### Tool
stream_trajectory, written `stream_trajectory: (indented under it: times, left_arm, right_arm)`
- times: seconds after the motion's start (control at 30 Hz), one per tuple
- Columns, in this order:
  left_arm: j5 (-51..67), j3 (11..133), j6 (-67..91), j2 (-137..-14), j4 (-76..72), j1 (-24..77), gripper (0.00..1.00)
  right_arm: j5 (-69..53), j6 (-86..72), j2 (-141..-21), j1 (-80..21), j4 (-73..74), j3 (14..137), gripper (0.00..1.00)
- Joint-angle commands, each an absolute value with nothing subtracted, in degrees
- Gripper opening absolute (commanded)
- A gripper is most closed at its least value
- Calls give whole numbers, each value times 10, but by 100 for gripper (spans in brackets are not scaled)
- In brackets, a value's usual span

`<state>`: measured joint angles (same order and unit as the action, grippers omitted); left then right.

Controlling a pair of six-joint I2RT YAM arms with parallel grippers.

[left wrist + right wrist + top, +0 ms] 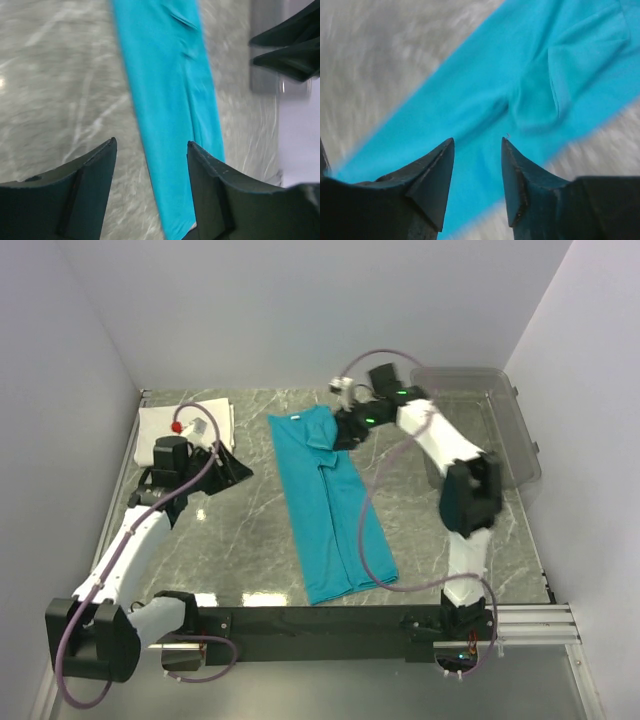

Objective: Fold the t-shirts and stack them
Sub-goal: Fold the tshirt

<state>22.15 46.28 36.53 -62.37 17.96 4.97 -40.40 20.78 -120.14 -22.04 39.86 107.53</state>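
Right end effector (346,430) (477,142): fingers parted, nothing between them. It is positioned over the far end of the teal t-shirt (325,505) (495,100), on the sleeve side nearest the clear bin (500,430). In the right wrist view the cloth fills the space beneath the tips, with a folded sleeve edge just beyond them. That view is blurred, but the fingers are clear of the cloth.

Left end effector (233,468) (150,145): fingers spread, holding nothing. It sits over bare table (250,540), to the left of the teal t-shirt and apart from it. In the left wrist view the shirt runs as a long strip beyond the tips.

Teal t-shirt: lies flat mid-table, folded lengthwise into a narrow band, collar end far, hem end toward the arm bases.

White folded piece (160,422): far left corner of the table, behind the left wrist.

Clear bin: far right corner, beside the right arm.
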Motion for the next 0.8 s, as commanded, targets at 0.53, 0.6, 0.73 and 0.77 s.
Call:
stream_trajectory:
  times: [0.53, 0.6, 0.73, 0.77]
  left_arm:
    - [31, 369, 201, -584, 136, 693, 72]
    - [11, 374, 222, -627, 145, 740, 71]
    - [-56, 402, 246, -703, 170, 816, 69]
    - [-99, 403, 253, -728, 175, 831, 69]
  right_arm:
    - [-403, 1070, -752, -100, 756, 479, 60]
    - [-409, 1066, -737, -99, 751, 462, 60]
    - [-403, 1070, -715, -100, 731, 418, 61]
    - [-404, 1068, -712, -102, 729, 413, 61]
